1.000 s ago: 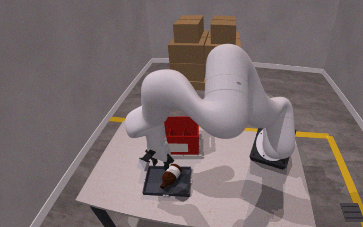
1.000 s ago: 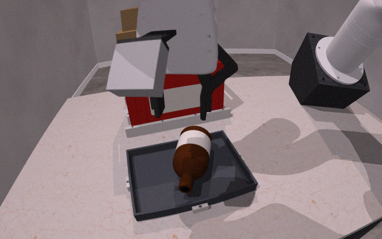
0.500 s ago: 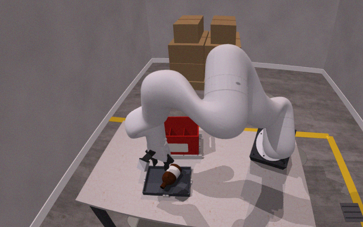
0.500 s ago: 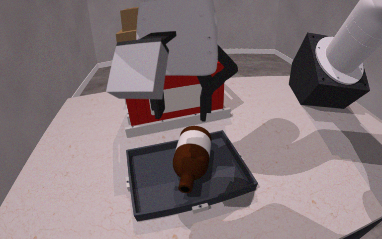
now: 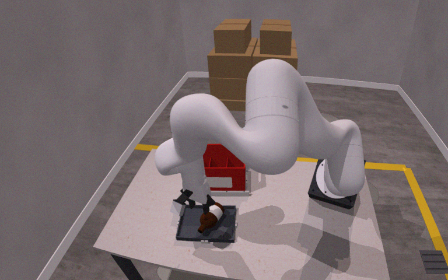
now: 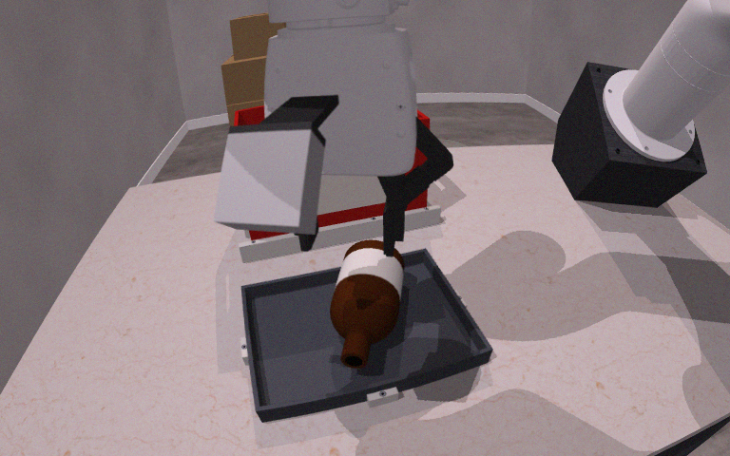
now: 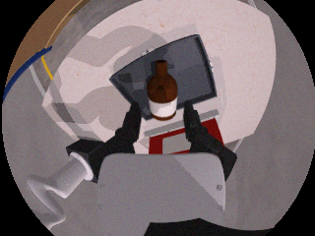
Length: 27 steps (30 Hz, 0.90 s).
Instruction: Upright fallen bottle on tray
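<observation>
A brown bottle (image 5: 212, 217) (image 6: 368, 300) (image 7: 162, 93), glossy and round-shouldered with a short narrow neck and a white label band, lies on its side in a shallow dark slate-grey tray (image 5: 205, 239) (image 6: 317, 407) (image 7: 213, 81) with thin straight walls. The gripper (image 5: 199, 210) (image 6: 348, 251) (image 7: 161, 108), with black angular fingers, is partly open near the bottle's base end, gripping nothing. Behind the tray stands a boxy red crate (image 5: 238, 179) (image 6: 416, 201) (image 7: 155, 145) with a pale rectangular panel, on a speckled, stone-like tabletop (image 5: 132, 217) (image 6: 107, 300) (image 7: 246, 74).
</observation>
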Each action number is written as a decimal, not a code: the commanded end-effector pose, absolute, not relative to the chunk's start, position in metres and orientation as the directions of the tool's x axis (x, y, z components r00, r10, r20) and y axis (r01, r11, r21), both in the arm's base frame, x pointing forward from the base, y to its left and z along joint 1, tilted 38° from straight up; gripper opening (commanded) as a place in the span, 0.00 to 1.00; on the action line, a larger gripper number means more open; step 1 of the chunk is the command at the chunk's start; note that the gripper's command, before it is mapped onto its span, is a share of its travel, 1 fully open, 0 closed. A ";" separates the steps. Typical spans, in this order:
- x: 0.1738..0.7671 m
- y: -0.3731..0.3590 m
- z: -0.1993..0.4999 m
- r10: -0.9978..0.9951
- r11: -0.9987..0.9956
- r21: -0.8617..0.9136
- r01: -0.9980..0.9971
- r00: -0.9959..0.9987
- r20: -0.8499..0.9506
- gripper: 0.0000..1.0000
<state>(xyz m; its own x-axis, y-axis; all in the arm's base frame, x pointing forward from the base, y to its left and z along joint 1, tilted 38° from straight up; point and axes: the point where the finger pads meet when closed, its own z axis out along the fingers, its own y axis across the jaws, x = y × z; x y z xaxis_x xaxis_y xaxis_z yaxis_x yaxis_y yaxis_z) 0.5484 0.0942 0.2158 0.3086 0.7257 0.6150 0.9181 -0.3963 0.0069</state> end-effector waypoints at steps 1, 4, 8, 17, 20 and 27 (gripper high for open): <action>0.552 0.100 0.208 0.725 -0.397 0.008 0.918 0.308 0.616 0.65; 0.554 0.106 0.199 0.725 -0.397 0.008 0.918 0.308 0.616 0.65; 0.557 0.114 0.188 0.725 -0.397 0.008 0.918 0.308 0.616 0.65; 0.563 0.128 0.169 0.725 -0.397 0.008 0.918 0.308 0.616 0.65; 0.565 0.133 0.162 0.725 -0.397 0.008 0.918 0.308 0.616 0.65; 0.569 0.142 0.150 0.725 -0.397 0.008 0.918 0.308 0.616 0.65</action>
